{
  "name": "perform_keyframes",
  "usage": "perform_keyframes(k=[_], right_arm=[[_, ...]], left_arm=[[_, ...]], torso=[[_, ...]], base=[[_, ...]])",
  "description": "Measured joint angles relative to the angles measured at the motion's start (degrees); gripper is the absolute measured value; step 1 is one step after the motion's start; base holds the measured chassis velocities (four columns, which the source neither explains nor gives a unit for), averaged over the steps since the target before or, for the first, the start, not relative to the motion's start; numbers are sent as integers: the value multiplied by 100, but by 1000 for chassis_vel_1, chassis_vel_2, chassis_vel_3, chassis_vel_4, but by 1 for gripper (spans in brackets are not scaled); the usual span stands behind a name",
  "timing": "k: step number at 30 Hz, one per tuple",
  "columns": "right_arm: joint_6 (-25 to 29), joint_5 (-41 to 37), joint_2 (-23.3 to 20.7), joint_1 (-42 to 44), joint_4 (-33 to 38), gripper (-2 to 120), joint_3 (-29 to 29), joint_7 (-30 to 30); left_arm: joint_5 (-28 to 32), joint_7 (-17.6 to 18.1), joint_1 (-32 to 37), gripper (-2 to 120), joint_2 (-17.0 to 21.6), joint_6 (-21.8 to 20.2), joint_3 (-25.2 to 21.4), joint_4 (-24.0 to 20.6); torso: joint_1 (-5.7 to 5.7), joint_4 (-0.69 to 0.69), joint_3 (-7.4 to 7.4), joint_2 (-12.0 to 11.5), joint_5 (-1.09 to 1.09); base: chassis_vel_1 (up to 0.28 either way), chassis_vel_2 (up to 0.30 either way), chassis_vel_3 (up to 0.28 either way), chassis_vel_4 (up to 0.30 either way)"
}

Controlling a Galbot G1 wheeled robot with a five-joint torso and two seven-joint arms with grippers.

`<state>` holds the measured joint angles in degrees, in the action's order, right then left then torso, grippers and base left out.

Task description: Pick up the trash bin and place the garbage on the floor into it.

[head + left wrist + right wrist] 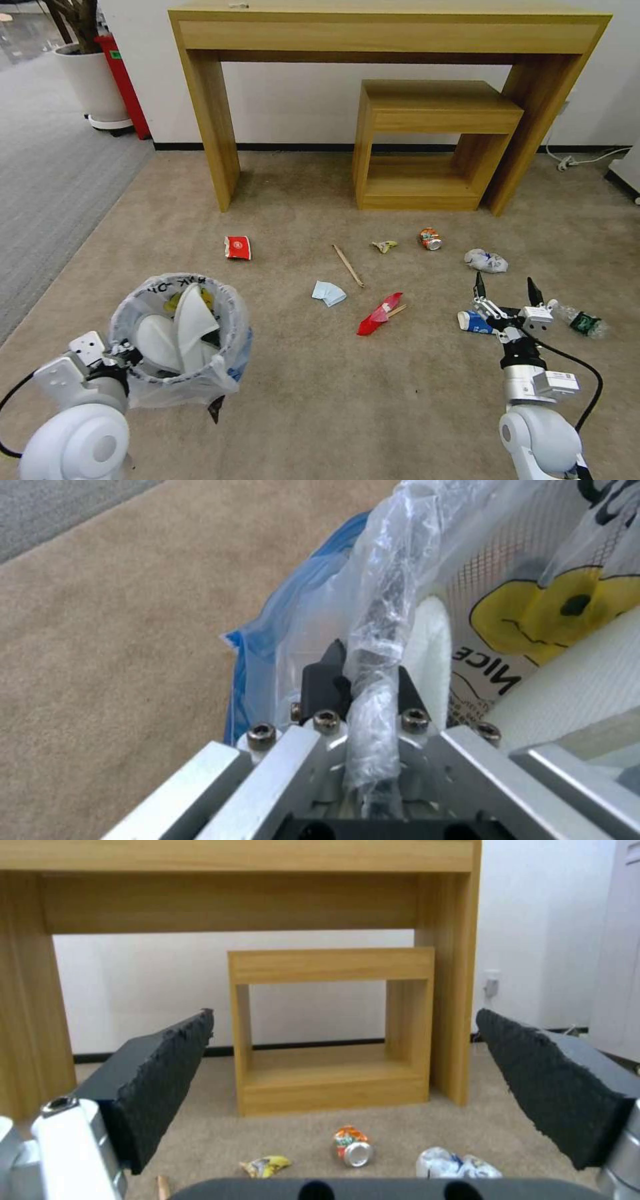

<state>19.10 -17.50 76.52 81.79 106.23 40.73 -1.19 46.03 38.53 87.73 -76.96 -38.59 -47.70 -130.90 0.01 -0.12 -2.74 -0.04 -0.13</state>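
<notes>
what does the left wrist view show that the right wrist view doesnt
Left wrist view alone: the left pincer shut on the bagged rim of the trash bin, with a white slipper inside.

Right wrist view alone: the open right pincer, the wooden desk, the small shelf, a crushed can, a yellow wrapper and a crumpled plastic bag.

Both: the floor, beige carpet.

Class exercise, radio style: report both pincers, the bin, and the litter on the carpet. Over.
Left pincer shut on trash bin rim, slippers inside. Right pincer open above paper cup. Litter scattered on floor; nothing in the way.
</notes>
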Motion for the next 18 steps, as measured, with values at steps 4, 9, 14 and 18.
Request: perform_keyframes(k=[4, 9, 14, 18], right_arm=[[92, -28, -8, -12, -59, 100, 37, 80], [108, -27, -7, -9, -61, 100, 79, 176], [125, 15, 16, -1, -63, 100, 79, 289], [175, 37, 31, 1, -75, 100, 65, 374]], left_arm=[[0, -106, 19, 1, -16, 16, -28, -5], [-3, -115, 5, 1, -36, 16, -9, -91], [-28, -117, 0, 1, -57, 16, 78, -136], [-64, -166, 20, 1, -84, 14, 138, -156]], torso=[[0, 0, 0, 0, 2], [0, 0, 0, 0, 2], [0, 0, 0, 0, 1], [0, 0, 0, 0, 1]], base=[[0, 0, 0, 0], [0, 0, 0, 0], [0, 0, 0, 0], [0, 0, 0, 0]])
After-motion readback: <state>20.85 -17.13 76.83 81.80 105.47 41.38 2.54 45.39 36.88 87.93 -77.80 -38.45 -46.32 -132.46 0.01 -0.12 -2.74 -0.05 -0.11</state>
